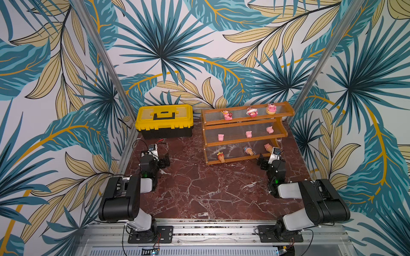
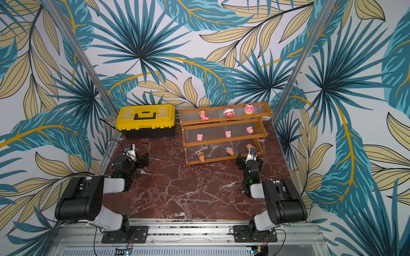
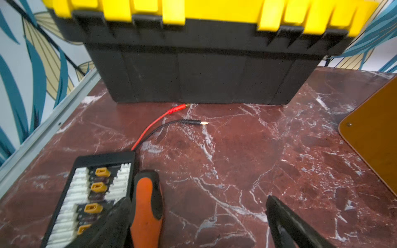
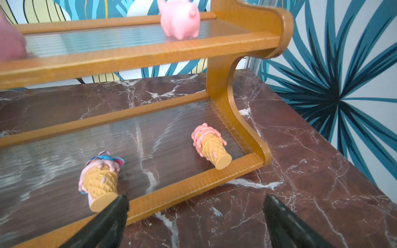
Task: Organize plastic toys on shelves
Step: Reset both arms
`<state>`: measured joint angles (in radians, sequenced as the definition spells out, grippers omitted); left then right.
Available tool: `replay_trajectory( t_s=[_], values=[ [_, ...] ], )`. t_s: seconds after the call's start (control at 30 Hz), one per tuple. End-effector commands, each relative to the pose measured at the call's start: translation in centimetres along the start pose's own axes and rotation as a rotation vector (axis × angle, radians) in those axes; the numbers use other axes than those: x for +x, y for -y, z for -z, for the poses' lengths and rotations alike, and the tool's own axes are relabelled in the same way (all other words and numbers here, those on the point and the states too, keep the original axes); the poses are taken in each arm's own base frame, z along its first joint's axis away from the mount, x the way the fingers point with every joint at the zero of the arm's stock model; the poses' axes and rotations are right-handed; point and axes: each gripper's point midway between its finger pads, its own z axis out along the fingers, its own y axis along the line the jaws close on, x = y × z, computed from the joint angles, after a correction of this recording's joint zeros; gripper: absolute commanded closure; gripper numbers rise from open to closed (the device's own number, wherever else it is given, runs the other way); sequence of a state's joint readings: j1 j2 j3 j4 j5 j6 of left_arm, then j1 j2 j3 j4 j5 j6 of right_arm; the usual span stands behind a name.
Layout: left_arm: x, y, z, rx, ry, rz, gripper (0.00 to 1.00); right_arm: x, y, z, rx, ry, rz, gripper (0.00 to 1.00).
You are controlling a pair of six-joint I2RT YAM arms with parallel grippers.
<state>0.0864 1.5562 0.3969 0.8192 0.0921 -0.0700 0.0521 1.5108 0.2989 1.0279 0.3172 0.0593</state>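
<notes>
The shelves stand at the back right, a stepped wooden rack with clear ribbed panels, seen in both top views. Three pink characters, one of them, stand on the top tier. Three piglets such as sit on the middle tier. On the bottom tier lie three cone figures, two of which show in the right wrist view. My right gripper is open and empty just in front of the bottom tier's right end. My left gripper is open over the marble table, facing the toolbox.
A yellow-and-black toolbox stands at the back left. In front of it lie a black connector board with red and black leads and an orange-and-black tool handle, close beside my left finger. Patterned walls enclose the marble table.
</notes>
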Motion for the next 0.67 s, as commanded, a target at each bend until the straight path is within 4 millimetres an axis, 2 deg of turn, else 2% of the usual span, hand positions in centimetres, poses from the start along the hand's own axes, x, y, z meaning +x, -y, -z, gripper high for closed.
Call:
replay_trajectory(
  t_s=[0.0, 0.1, 0.23, 0.63],
  values=[
    [-2.1, 0.6, 0.5, 0.025, 0.107, -0.04, 0.0, -1.0, 0.7, 0.3, 0.033, 0.048, -0.03, 0.01],
    [-2.2, 0.5, 0.5, 0.023, 0.118, -0.041, 0.0, -1.3, 1.3, 1.7, 0.032, 0.112, -0.071, 0.01],
    [-2.0, 0.6, 0.5, 0.024, 0.113, -0.043, 0.0, -1.3, 0.9, 2.6, -0.012, 0.158, -0.066, 0.01],
    [-2.1, 0.6, 0.5, 0.022, 0.114, -0.048, 0.0, -1.3, 0.8, 2.8, -0.024, 0.166, -0.064, 0.01]
  ],
)
